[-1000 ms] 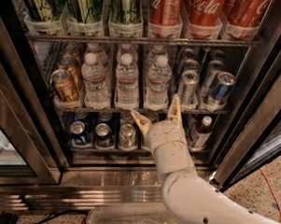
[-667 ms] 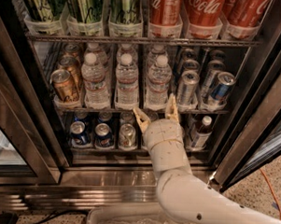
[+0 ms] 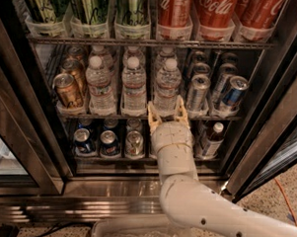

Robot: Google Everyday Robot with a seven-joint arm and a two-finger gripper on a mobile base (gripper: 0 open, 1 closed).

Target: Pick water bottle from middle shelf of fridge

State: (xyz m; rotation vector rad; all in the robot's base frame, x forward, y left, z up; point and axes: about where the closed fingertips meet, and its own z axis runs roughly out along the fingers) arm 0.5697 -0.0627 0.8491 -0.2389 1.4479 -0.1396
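Tool [image 3: 167, 110] splayed, just below rightmost water bottle [image 3: 167, 85].

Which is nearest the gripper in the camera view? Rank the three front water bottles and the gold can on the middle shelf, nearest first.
The gripper is open at the middle shelf front edge.
1. Right clear ribbed plastic water bottle, just behind it.
2. Middle clear water bottle, one lane left.
3. Left clear water bottle, two lanes left.
4. Gold metal can, far left.
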